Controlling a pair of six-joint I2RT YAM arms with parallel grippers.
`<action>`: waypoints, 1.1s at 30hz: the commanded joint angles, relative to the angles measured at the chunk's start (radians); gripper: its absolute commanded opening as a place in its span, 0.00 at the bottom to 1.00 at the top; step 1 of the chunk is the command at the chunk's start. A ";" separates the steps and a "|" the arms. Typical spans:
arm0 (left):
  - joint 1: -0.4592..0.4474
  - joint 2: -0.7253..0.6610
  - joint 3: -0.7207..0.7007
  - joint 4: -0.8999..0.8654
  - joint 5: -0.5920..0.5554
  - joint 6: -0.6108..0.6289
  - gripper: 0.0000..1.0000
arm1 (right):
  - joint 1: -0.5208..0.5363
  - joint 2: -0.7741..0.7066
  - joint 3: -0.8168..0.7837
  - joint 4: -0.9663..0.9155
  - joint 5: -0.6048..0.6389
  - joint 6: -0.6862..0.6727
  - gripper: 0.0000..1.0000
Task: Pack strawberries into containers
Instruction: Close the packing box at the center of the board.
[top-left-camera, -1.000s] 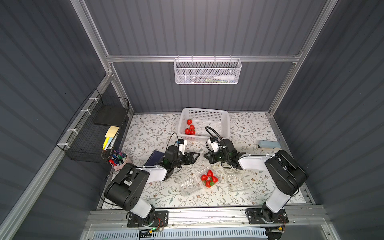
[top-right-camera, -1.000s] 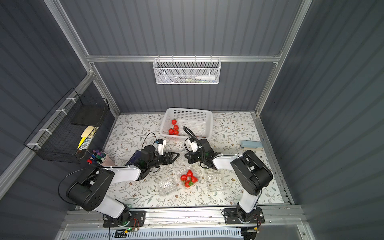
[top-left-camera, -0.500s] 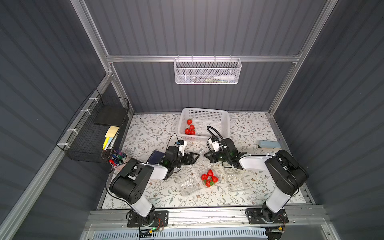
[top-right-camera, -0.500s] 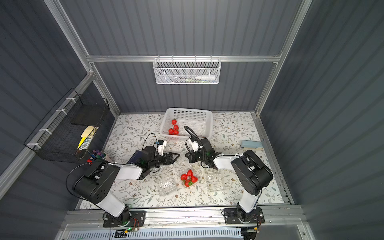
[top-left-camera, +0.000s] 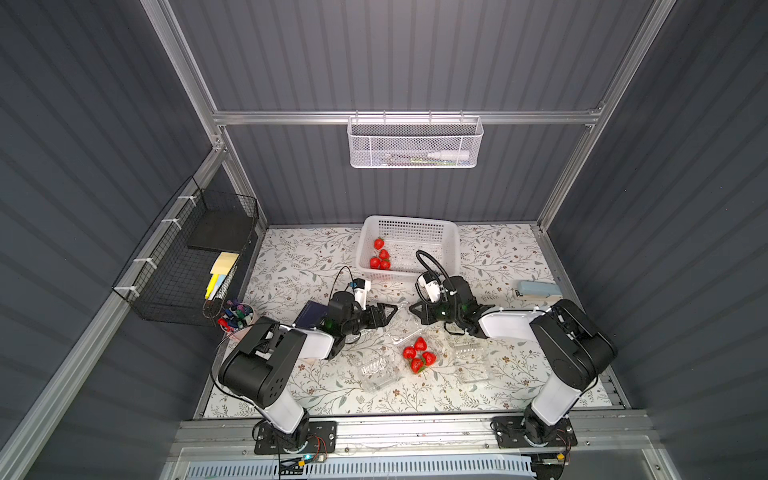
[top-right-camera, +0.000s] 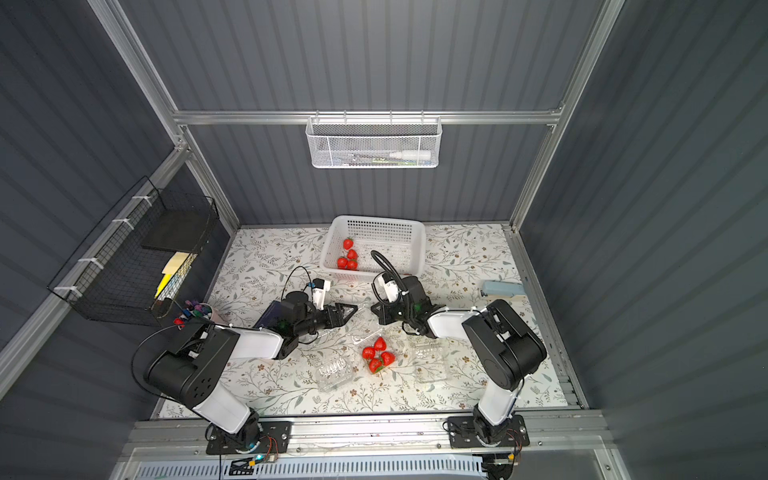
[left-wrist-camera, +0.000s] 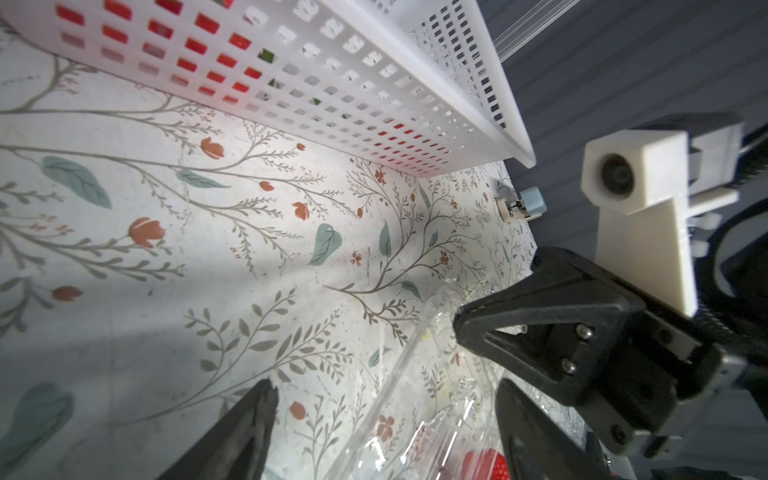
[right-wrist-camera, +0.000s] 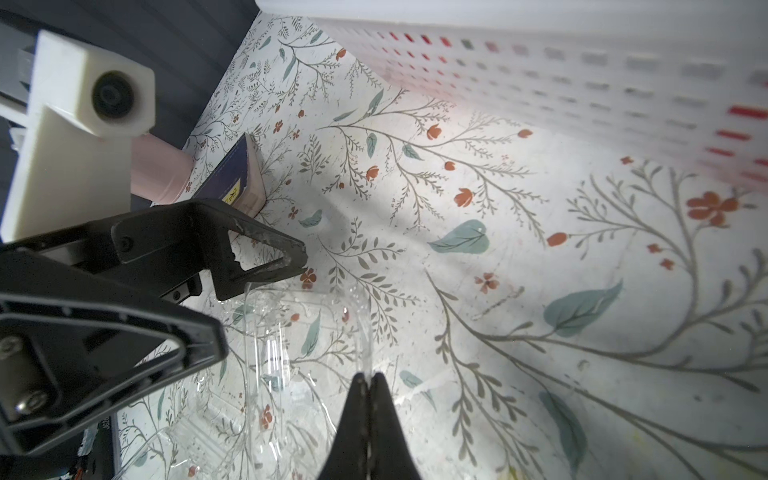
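On floral cloth (top-left-camera: 316, 257), glossy strawberries (top-left-camera: 419, 354) fill one clear clamshell (right-wrist-camera: 291, 328).

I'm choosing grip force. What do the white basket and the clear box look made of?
The white basket: likely moulded plastic, opaque, satin; regular grid of holes, rounded rim. The clear box: probably thin formed plastic, glossy; the floral table shows through it, and its ridges catch highlights.

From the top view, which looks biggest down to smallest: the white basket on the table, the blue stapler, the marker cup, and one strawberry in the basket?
1. White basket
2. Blue stapler and marker cup: they look about alike, so I won't rank them
3. Strawberry
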 joint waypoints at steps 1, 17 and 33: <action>0.004 0.012 -0.019 0.086 0.045 -0.042 0.82 | -0.005 0.029 0.007 0.034 -0.028 0.003 0.00; -0.003 -0.026 -0.045 0.131 0.077 -0.089 0.50 | -0.006 0.067 0.052 0.042 -0.031 0.027 0.06; -0.012 -0.020 -0.022 0.020 -0.028 -0.030 0.27 | -0.005 0.050 0.044 0.043 -0.042 0.057 0.22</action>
